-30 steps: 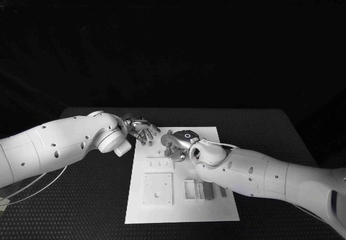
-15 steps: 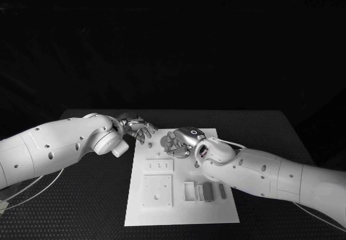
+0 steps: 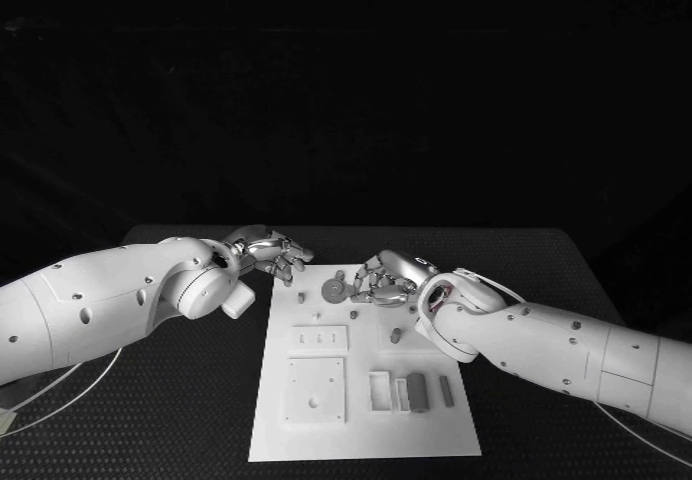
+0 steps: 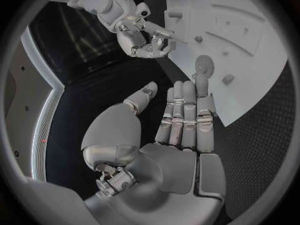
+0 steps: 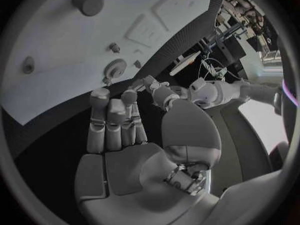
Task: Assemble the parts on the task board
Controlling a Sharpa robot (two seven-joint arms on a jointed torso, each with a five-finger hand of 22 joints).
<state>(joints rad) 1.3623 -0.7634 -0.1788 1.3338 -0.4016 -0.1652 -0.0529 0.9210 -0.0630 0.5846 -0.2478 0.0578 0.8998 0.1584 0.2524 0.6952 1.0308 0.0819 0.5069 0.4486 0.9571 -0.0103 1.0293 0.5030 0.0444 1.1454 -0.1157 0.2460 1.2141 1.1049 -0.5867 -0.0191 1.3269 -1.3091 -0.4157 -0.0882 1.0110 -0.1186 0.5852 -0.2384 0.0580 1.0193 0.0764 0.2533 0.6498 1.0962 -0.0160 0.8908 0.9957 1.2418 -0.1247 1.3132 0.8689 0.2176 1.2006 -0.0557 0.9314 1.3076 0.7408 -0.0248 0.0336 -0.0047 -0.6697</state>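
Observation:
The white task board point(image 3: 361, 420) lies in the middle of the black table. A grey toothed disc point(image 3: 335, 291) sits near its far edge, also seen as the disc point(image 4: 202, 64) and the disc point(image 5: 115, 67). Small grey pegs point(image 3: 353, 315) stand close by. My left hand point(image 3: 267, 250) hovers off the board's far left corner, fingers straight and holding nothing point(image 4: 184, 115). My right hand point(image 3: 387, 278) hangs just right of the disc, fingers extended and empty point(image 5: 115, 120). The two hands are apart, with the disc between them.
Toward the near end of the board lie two square white plates point(image 3: 315, 385) and upright blocks point(image 3: 418, 390). A round knob point(image 5: 87, 2) stands farther along the board. Black table point(image 3: 173, 400) surrounds the board on all sides.
My right hand has drawn back to the right, off the middle of the board, uncovering the toothed disc. My left hand has shifted slightly back toward the far left corner.

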